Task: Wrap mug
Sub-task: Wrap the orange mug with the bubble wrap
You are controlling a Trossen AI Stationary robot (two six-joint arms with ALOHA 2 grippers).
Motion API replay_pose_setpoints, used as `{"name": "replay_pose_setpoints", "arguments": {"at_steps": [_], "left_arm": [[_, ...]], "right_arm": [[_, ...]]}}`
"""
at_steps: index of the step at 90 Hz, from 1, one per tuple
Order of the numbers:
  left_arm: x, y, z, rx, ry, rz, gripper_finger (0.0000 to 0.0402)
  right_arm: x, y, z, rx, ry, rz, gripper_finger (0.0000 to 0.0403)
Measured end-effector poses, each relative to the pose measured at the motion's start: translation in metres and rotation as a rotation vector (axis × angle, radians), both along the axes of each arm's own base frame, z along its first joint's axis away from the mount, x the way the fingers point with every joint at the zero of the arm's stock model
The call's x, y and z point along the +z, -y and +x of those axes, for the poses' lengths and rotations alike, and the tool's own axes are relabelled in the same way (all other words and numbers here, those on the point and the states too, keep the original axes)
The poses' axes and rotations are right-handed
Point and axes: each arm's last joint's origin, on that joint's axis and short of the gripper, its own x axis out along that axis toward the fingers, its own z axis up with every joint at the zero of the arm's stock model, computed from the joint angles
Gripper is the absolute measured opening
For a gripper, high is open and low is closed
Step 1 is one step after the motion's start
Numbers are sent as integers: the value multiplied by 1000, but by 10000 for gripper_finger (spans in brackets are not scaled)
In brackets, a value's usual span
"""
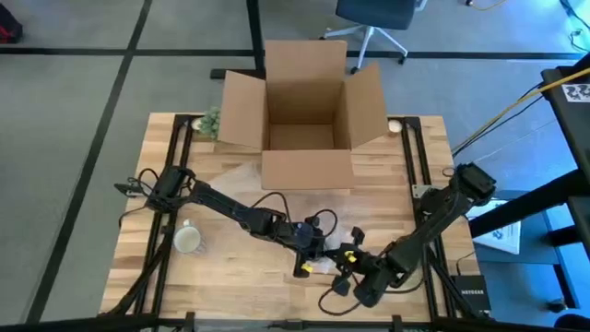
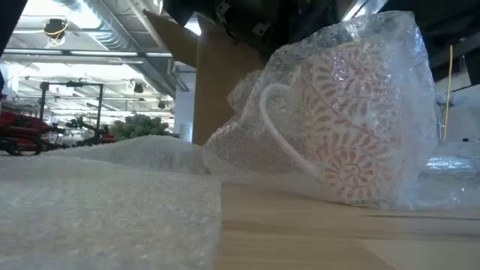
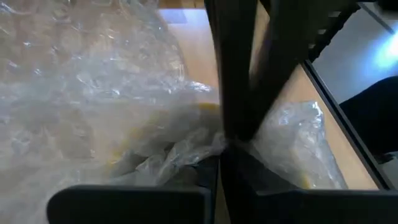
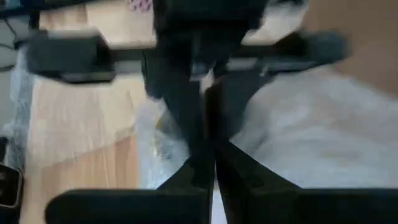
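Nearest you, bubble wrap (image 2: 105, 195) spreads across the table (image 2: 315, 232) beneath a wrapped patterned mug (image 2: 352, 112) near the front edge, where your left gripper (image 1: 309, 247) and right gripper (image 1: 348, 261) both pinch the wrap.

A wooden desk (image 1: 240, 277); an open cardboard box (image 1: 302, 120) at its far edge, flaps spread; a plain mug (image 1: 188, 240) near the left side; possibly a green plant (image 1: 210, 121) beside the box; an office chair (image 1: 373, 17) on the floor beyond.
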Motion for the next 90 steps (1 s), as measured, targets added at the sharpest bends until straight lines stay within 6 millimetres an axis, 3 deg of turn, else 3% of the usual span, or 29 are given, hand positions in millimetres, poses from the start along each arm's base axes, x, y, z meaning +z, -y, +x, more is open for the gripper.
{"name": "replay_pose_setpoints", "arguments": {"at_steps": [19, 41, 50, 68, 81, 90], "left_arm": [[14, -2, -7, -1, -11, 23, 0], [59, -7, -19, 15, 78, 19, 0], [63, -6, -24, 11, 62, 21, 0], [96, -6, -66, 79, -128, -16, 0], [75, 2, -97, 158, -403, 91, 0], [55, 4, -101, 228, -394, 203, 0]], "right_arm": [[-8, -3, -2, -13, -15, -7, 0], [-9, -4, -4, -7, -30, -11, 0], [-9, -4, -4, -7, -27, -14, 0], [-9, -3, -4, -8, -27, -19, 0], [-9, -3, -4, -7, -28, -23, 0], [-9, -3, -4, -8, -27, -25, 0]]}}
